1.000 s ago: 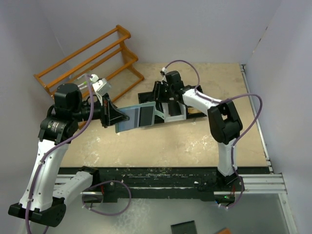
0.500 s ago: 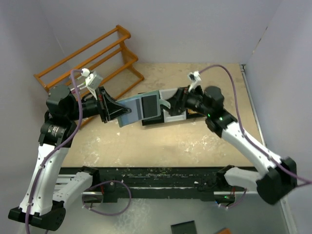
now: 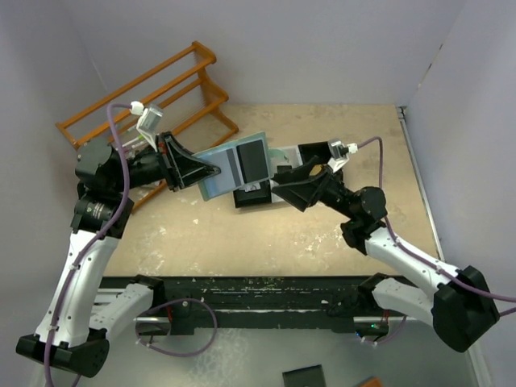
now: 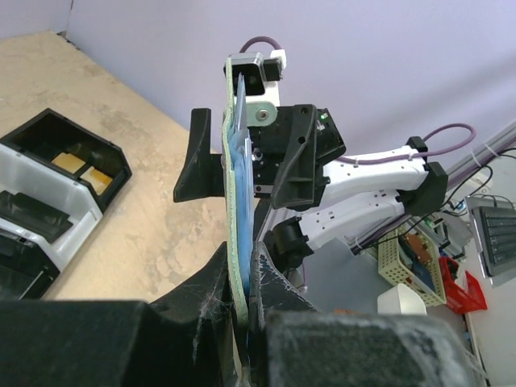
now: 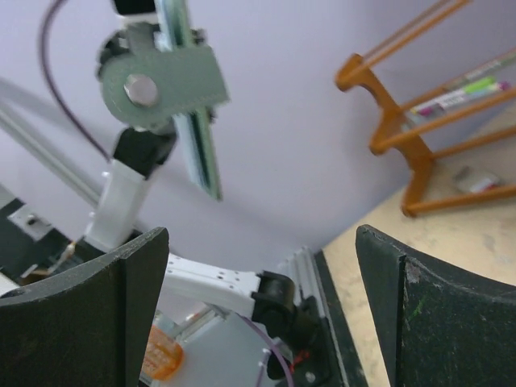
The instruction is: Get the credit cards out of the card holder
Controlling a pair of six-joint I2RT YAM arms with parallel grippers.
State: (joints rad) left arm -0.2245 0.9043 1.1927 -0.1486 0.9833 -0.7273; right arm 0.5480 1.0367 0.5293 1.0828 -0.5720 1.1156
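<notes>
From my desk both arms look like the same build. The left arm (image 3: pixel 76 278) and the right arm (image 3: pixel 407 264) wear white shells on the long links, with rounded black housings at the joints and bases. A purple cable (image 4: pixel 446 129) loops loosely along each one, and I see a small white camera block (image 3: pixel 150 121) at each wrist. The left gripper (image 3: pixel 213 171) and right gripper (image 3: pixel 287 189) are matt black, with wedge-shaped fingers (image 5: pixel 81 314) of rough texture. A grey strap on the card holder carries one round silver snap button.

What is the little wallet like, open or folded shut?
Open: the wallet is spread flat, blue inside and a dark card showing, pinched by the left gripper.
</notes>
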